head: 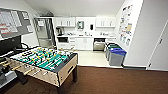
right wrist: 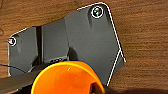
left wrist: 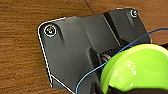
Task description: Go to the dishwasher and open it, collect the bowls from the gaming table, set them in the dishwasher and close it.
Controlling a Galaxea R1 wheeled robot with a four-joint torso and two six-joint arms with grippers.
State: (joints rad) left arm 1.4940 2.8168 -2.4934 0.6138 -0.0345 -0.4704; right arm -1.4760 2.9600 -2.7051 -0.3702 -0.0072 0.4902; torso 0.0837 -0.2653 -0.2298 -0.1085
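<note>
The dishwasher (head: pixel 99 45) is set under the far kitchen counter, with a dark gap above a grey panel; I cannot tell how its door stands. A glossy green bowl (left wrist: pixel 136 68) hangs over the brown floor in the left wrist view, with my left gripper (left wrist: pixel 117 88) shut on it. An orange bowl (right wrist: pixel 66 78) is held the same way in the right wrist view by my right gripper (right wrist: pixel 100 88). The blue bowl and the white-topped gaming table are out of view.
A table-football table (head: pixel 43 62) stands close on the left. Blue and green bins (head: pixel 115 53) line the right wall beside the kitchen entrance. Brown carpet (head: pixel 112 80) leads to a pale kitchen floor (head: pixel 91 58). White cabinets (head: pixel 83 43) run along the back.
</note>
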